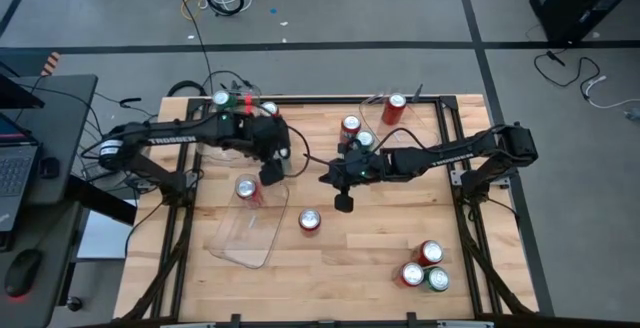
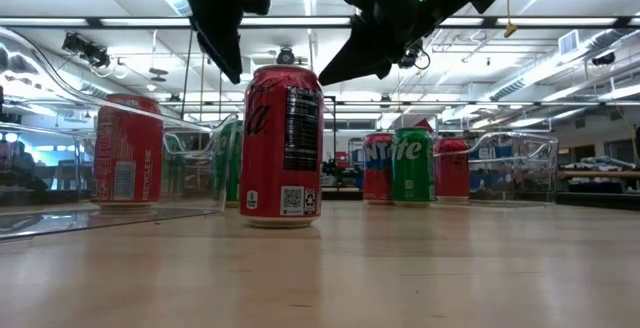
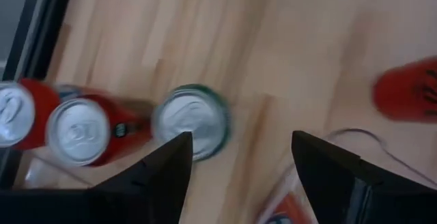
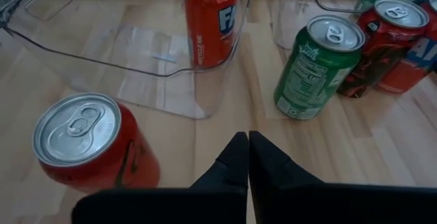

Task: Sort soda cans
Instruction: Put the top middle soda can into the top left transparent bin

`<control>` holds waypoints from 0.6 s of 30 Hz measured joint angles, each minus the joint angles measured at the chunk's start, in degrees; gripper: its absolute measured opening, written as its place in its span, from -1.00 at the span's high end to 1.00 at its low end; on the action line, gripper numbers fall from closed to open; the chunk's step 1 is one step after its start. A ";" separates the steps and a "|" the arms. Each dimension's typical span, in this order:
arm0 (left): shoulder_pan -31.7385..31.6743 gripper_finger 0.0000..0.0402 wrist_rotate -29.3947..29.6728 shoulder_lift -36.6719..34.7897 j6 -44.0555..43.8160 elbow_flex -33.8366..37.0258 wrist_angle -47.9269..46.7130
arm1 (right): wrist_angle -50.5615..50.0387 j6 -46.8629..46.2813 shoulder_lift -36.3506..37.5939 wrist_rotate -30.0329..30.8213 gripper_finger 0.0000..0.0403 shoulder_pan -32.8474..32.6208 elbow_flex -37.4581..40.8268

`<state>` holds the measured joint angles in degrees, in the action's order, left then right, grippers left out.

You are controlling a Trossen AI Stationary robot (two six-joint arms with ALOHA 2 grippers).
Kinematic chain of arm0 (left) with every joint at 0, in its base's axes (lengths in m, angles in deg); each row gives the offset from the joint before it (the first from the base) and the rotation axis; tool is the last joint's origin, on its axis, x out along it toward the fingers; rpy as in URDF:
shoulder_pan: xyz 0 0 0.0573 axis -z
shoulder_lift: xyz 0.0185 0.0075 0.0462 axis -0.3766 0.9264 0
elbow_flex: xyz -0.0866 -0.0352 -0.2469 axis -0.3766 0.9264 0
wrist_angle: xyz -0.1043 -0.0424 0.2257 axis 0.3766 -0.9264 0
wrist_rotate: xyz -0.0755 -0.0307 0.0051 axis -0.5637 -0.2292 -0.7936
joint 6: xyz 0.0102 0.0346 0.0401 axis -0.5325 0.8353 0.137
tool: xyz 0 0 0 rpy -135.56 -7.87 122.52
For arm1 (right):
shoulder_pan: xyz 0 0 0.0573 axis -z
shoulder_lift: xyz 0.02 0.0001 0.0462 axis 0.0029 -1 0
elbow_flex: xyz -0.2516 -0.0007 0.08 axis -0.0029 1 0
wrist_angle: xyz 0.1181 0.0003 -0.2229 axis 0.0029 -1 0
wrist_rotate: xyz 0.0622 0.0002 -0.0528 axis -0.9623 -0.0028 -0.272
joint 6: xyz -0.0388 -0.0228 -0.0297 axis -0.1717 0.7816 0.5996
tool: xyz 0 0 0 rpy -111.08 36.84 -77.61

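Note:
A red soda can (image 1: 246,190) stands upright in the clear tray (image 1: 250,233) at the table's left. My left gripper (image 1: 270,174) hangs open just right of and above that can, with nothing between its fingers (image 3: 171,173). The left wrist view shows a green can (image 3: 191,120) and two red cans (image 3: 80,132) on the wood beyond them. My right gripper (image 1: 343,204) is shut and hovers mid-table. Another red can (image 1: 310,221) stands on the wood beside it, also seen in the right wrist view (image 4: 85,145). A green can (image 4: 317,63) stands farther off.
A second clear tray (image 1: 383,118) at the far right holds a red can (image 1: 395,108). Two cans (image 1: 352,128) stand near it. Three cans (image 1: 425,268) cluster at the near right, and more cans (image 1: 245,100) stand at the far left edge. Bare wood lies along the near edge.

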<state>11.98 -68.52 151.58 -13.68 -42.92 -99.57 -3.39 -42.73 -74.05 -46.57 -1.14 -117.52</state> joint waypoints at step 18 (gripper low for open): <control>-9.75 -0.27 -8.25 9.48 4.31 0.02 -0.37 | -0.15 0.87 -0.02 -0.02 1.00 -1.48 0.00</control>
<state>2.23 -76.77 161.06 -9.37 -42.91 -99.95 -3.54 -41.86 -74.07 -46.59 -2.62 -117.52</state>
